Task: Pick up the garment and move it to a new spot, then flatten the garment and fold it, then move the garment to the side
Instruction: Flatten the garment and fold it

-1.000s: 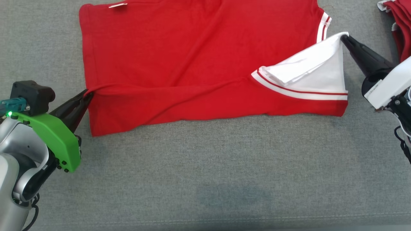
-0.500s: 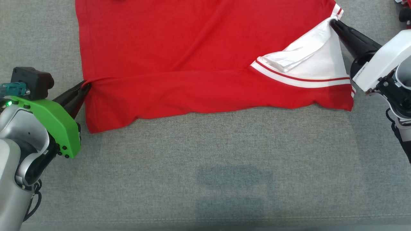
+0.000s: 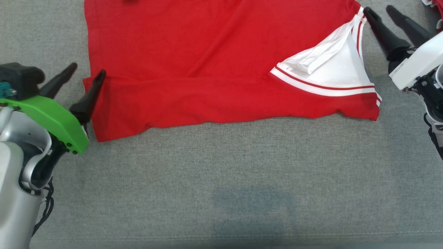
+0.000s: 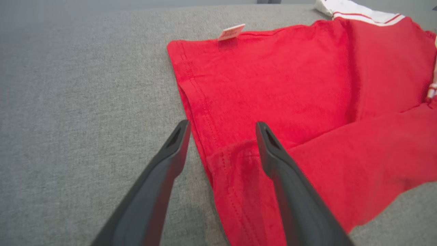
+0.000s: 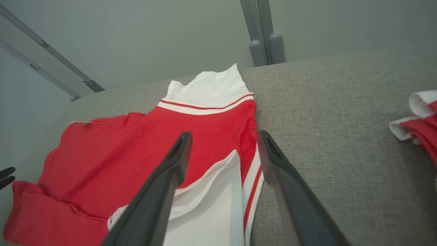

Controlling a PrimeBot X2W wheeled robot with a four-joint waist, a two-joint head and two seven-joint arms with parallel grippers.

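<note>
- Left gripper [image 3: 88, 68], released, is straddling the red polo shirt's [image 3: 207, 52] 9 o'clock hem.
- Right gripper [image 3: 378, 8], released, is hovering beside its 2 o'clock edge, with a red garment pile [image 5: 423, 126] lying nearby.

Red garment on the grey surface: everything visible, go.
The red garment, soft knit by its look, has a white red-striped collar and a small label at one edge. It lies flat on the grey surface, near edge folded over. The open left pincer straddles its folded corner; the open right pincer stands beside the collar.
</note>
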